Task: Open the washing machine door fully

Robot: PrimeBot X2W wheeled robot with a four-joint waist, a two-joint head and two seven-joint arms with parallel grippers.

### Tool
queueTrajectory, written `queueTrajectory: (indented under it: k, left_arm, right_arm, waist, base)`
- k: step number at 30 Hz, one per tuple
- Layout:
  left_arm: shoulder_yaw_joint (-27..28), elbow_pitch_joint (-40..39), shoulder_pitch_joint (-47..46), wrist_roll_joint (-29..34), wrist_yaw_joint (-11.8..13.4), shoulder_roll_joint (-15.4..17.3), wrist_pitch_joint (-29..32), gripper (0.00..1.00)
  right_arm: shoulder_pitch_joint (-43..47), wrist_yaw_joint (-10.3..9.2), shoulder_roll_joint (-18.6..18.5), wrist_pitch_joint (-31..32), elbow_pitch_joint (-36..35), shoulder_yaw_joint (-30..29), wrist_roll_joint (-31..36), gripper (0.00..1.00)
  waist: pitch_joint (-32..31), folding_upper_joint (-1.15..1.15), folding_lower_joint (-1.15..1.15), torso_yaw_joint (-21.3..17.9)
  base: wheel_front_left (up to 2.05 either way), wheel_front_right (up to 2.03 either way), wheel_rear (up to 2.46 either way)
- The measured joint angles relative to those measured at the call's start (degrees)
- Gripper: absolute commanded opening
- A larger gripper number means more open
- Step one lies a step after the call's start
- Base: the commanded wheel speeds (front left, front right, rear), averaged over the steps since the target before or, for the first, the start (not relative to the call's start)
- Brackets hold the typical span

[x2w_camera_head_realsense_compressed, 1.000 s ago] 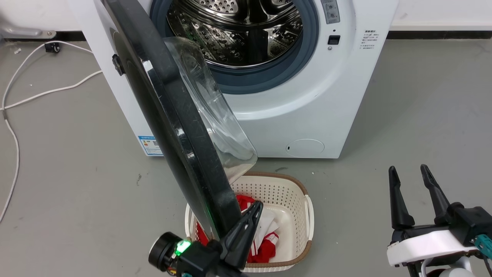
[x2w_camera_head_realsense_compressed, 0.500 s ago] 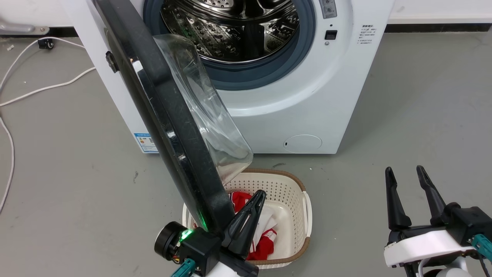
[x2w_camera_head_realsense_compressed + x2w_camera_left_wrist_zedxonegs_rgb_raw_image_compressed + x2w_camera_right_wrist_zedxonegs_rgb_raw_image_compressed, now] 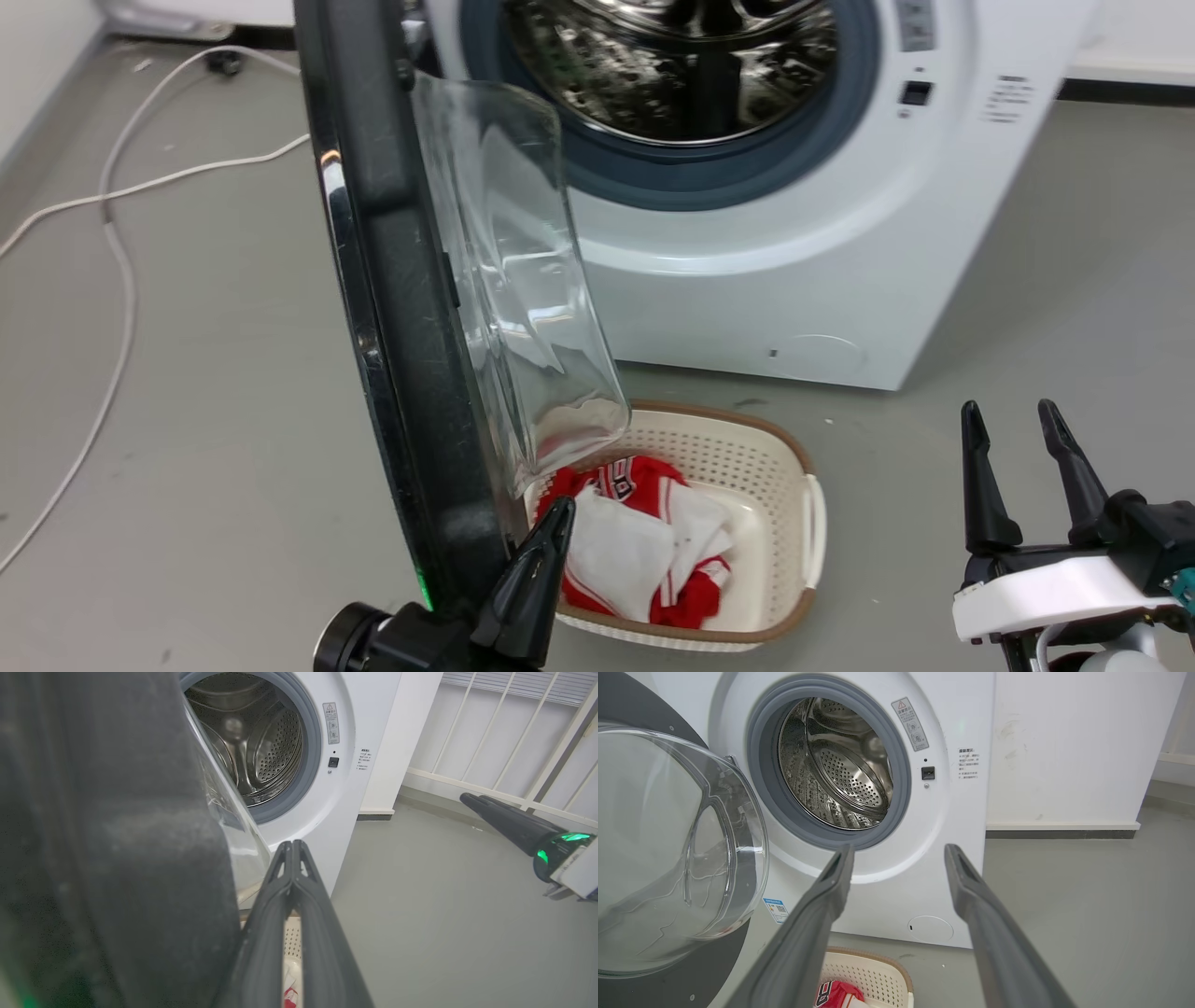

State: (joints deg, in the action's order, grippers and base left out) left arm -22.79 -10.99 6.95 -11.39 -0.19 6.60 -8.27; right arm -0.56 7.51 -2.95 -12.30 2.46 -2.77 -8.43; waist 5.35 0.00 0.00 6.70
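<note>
The washing machine door stands swung out from the white washing machine, nearly edge-on to the head view, its clear glass bowl facing right. The steel drum lies exposed. My left gripper is shut on nothing, its fingers lying against the inner side of the door's lower rim. In the left wrist view the shut left gripper rises just right of the dark door. My right gripper hangs open at the lower right, away from the machine; its own view shows the right gripper spread before the drum opening.
A cream laundry basket holding red and white clothes sits on the grey floor in front of the machine, under the door's bowl. A white cable trails across the floor at the left. A white wall stands right of the machine.
The door has swung further out to the left and stands closer to edge-on. My left gripper followed it, staying at its lower rim. The head camera has turned. The right gripper shifted a little.
</note>
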Motion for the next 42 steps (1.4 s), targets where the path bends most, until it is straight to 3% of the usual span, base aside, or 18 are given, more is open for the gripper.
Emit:
queueTrajectory:
  k: [14, 20, 28, 42]
  left_arm:
    - [5.9, -1.7, 2.0, -2.2, 3.5, 1.8, -0.6, 0.0]
    - [11.0, 0.1, 0.0, -4.2, 4.3, 3.7, -1.8, 0.0]
    - [19.1, 5.0, -5.1, -7.4, 6.4, 5.8, -3.1, 0.0]
    - [32.2, 20.0, -15.5, -13.0, 6.7, 12.9, -5.7, 0.0]
  right_arm:
    - [-0.5, 0.0, 0.0, 1.4, -1.5, -2.2, 1.8, 1.0]
    - [-1.0, 0.0, 0.0, 2.0, -1.8, -1.6, 2.1, 1.0]
    - [-1.9, 0.0, 0.1, 3.1, -2.6, -1.2, 3.5, 1.0]
    - [-4.1, 0.0, 0.1, 4.8, -4.5, -1.7, 4.6, 1.0]
  waist:
    - [1.4, 0.0, 0.0, 14.4]
    - [2.1, 0.0, 0.0, 18.2]
    - [3.5, 0.0, 0.0, 17.6]
    - [7.9, 0.0, 0.01, 12.1]
  base:
    - [0.0, 0.0, 0.0]
    - [0.0, 0.0, 0.0]
    - [0.0, 0.0, 0.0]
    - [0.0, 0.0, 0.0]
